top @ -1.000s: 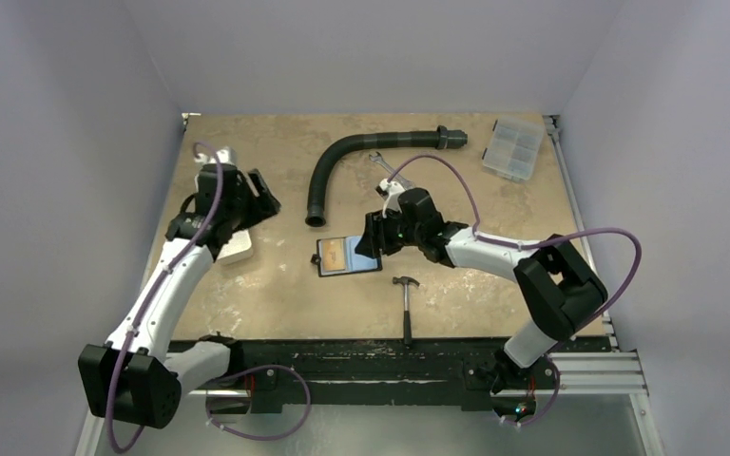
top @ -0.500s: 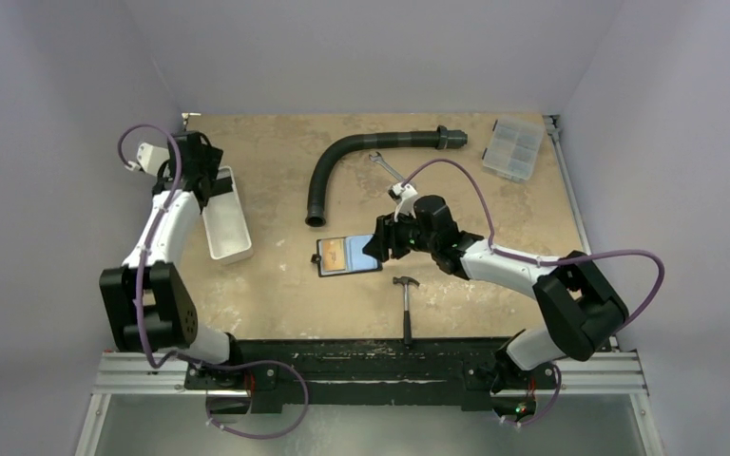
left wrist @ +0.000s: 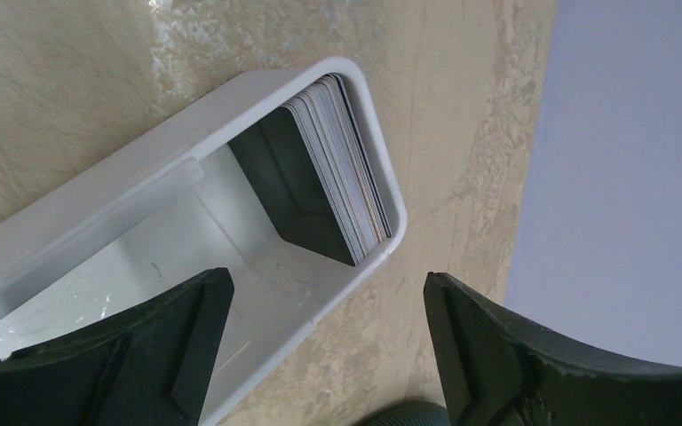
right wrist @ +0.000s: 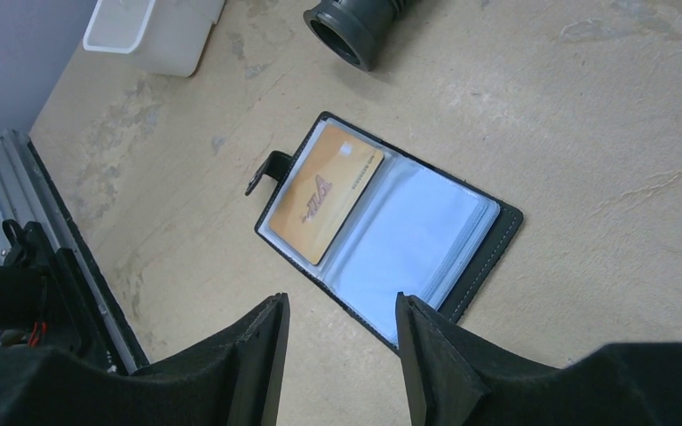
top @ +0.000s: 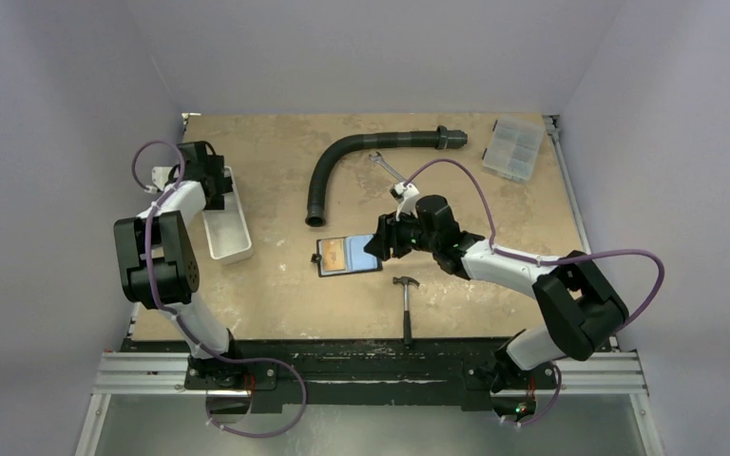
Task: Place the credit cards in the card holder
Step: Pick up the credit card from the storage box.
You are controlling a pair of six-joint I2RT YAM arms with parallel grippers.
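A tan desk (top: 276, 285) carries everything. On its far half a black ribbed hose (top: 342, 152) is laid in a curve, its open mouth turned toward the middle. A white tray (top: 238, 252) is set lengthwise near the left edge. Over the tray's far end the left hand (left wrist: 324, 342) is held, its fingers spread wide with nothing between them.

A clear compartment box (top: 513, 148) is placed at the far right corner, well apart from the rest.

The card holder (top: 349, 255) is laid open and flat in the middle of the desk, between the hose mouth and the head of a hammer (top: 406, 304). Just above its right edge the right hand (right wrist: 342, 355) is held, about half open and gripping nothing. A wrench (top: 385, 168) is seen beyond that hand, near the hose.

The credit cards (left wrist: 337, 169) are stacked on edge inside the tray, leaned against one short end wall, directly ahead of the left hand. One orange card (right wrist: 324, 204) is seen in the clear pocket on the strap side of the card holder.
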